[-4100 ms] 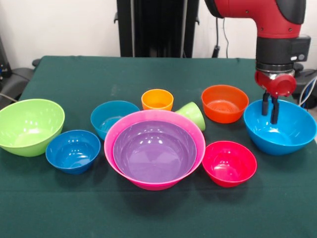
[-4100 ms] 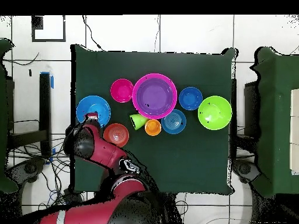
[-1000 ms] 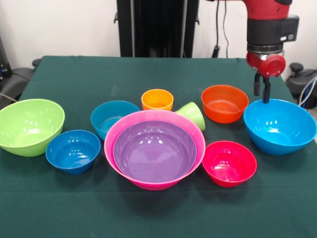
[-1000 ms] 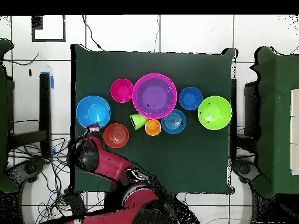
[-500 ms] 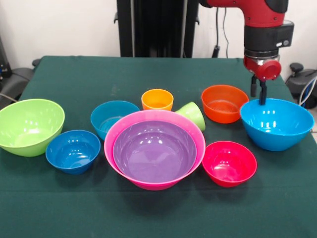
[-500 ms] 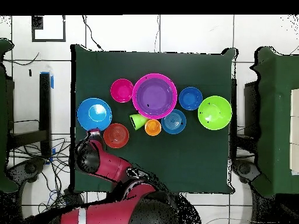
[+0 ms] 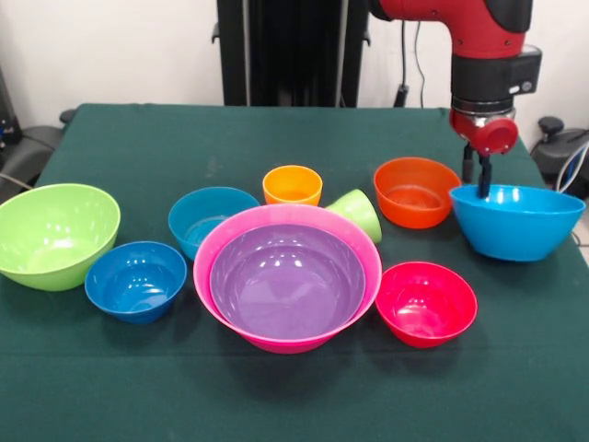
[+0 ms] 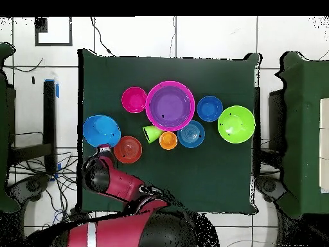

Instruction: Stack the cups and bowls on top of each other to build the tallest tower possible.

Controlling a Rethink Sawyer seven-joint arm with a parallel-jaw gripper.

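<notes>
Right now we have the gripper [image 7: 480,177] open at the far rim of the sky-blue bowl [image 7: 515,221], one finger inside the wall and one outside, and from the front view the bowl looks to be still resting on the green cloth, slightly tilted. It sits at the edge of the table [image 7: 138,138], just beside the orange bowl [image 7: 417,191] and above the red-pink bowl [image 7: 426,302]. The tower [image 7: 287,285] so far is the big pink bowl [image 7: 363,244] with the purple bowl [image 7: 287,281] nested inside it, at the middle of the cloth. The orange cup [image 7: 293,185] stands upright behind it, the lime cup [image 7: 357,214] lies tipped against the pink rim, and the teal bowl [image 7: 210,219], dark blue bowl [image 7: 136,280] and large lime bowl [image 7: 55,233] wait on the other side. To do this step well, we judge we should carry the blue bowl high enough to pass over the orange bowl and the tipped lime cup without clipping them, since a rim hold lets the bowl swing. We would centre it over the purple bowl, lower it until it seats evenly, and only then release. A one-sided grip may let the bowl tilt, so slow, steady travel seems wise
</notes>
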